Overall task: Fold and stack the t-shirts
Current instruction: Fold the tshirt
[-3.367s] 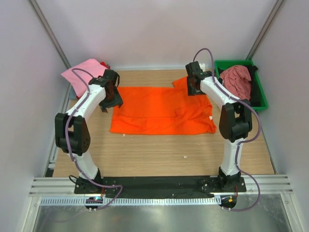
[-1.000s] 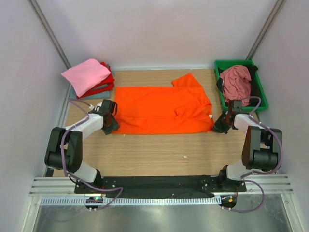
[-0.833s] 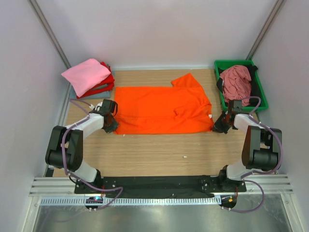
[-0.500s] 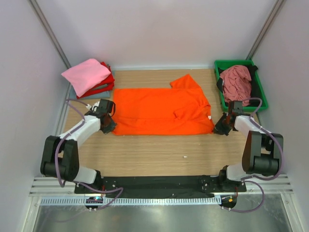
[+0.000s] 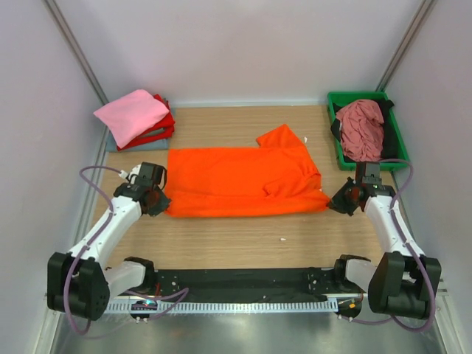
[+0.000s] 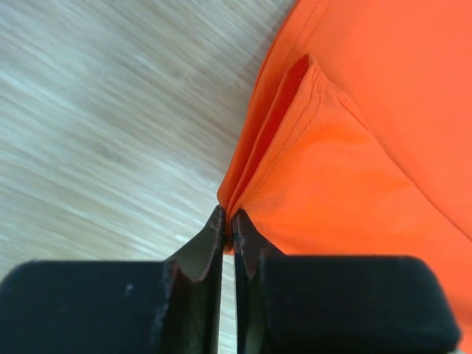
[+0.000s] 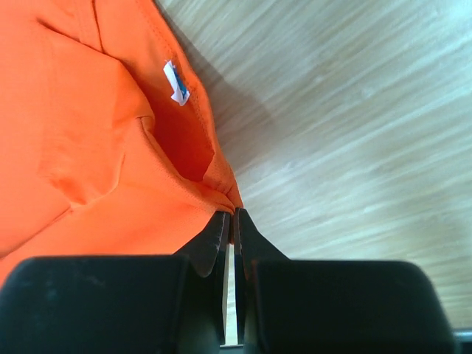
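The pale wood-grain table (image 5: pixel 243 243) carries the bright orange short-sleeved cloth t-shirt (image 5: pixel 236 181), spread roughly flat across its middle, with one sleeve kicked up at the far right and a crease near that side. At the far left corner lies a stack of folded tees, light pink (image 5: pixel 131 114) on top. At the far right a green plastic tray (image 5: pixel 355 95) holds a crumpled dusty rose tee (image 5: pixel 361 125).

The left gripper (image 6: pixel 228 228) sits low at the shirt's near left corner, fingers closed on a thin pleat of hem. The right gripper (image 7: pixel 230 221) is pinched shut on the near right corner, just below a small white label (image 7: pixel 175 82).

Both pinches catch only the very edge of the cloth, so a quick lift or sideways pull could probably slip the fabric free. If one arm travels faster or higher than the other, the fold line would likely skew. The raised sleeve and the crease could get trapped inside the fold, leaving a lumpy shirt that sits badly on the stack.
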`<state>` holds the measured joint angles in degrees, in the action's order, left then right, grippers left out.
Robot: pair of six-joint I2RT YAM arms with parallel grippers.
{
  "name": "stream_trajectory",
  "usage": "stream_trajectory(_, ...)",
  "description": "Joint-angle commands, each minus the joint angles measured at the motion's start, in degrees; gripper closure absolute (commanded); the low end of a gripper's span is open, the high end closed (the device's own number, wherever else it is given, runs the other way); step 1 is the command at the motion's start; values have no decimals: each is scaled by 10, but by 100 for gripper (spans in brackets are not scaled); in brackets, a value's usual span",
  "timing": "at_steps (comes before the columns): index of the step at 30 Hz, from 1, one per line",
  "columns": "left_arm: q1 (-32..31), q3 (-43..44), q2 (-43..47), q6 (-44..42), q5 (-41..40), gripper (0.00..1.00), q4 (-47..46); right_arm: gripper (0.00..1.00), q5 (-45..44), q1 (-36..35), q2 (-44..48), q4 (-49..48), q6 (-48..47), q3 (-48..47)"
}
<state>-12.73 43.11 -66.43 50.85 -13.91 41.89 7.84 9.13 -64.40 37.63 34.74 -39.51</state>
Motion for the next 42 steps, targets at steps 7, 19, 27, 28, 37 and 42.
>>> stream_trajectory(7,-4,-15,136,43,25,67,91,70,41,-4,135,134,22,-9)
stream_trajectory(19,-5,31,209,8,71,38,65,27,99,-3,188,100,19,-80)
stream_trajectory(27,-4,50,43,-29,120,41,-51,37,125,-47,2,-24,-7,-109)
stream_trajectory(28,-4,57,7,-33,116,41,-65,37,122,-51,-49,-38,-19,-135)
stream_trajectory(37,-3,254,-139,-144,116,42,18,26,63,-80,-346,-15,-101,-439)
stream_trajectory(42,-2,330,-157,-222,71,38,99,25,23,-91,-522,-2,-122,-636)
